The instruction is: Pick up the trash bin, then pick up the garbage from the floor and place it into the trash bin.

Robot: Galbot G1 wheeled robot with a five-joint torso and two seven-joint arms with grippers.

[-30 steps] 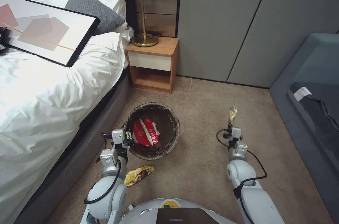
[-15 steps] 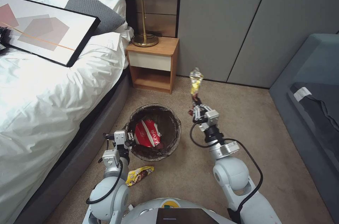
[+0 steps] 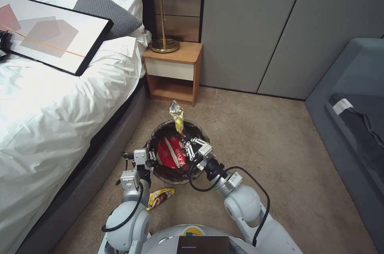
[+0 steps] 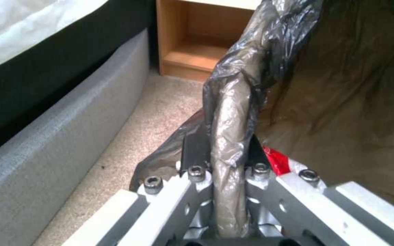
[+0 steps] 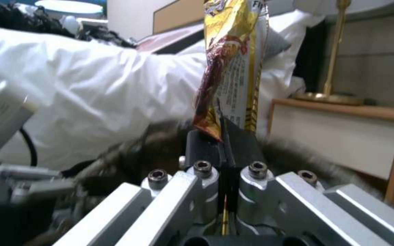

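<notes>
My right gripper [image 3: 187, 145] pinches a yellow snack wrapper [image 3: 176, 116] upright over the trash bin [image 3: 160, 174], at the head view's centre. My left gripper [image 3: 151, 159] clamps the bin's bag-covered rim. A red-white packet [image 3: 171, 154] lies inside; another yellow wrapper [image 3: 159, 198] lies on the floor [image 3: 280, 158] below.
</notes>
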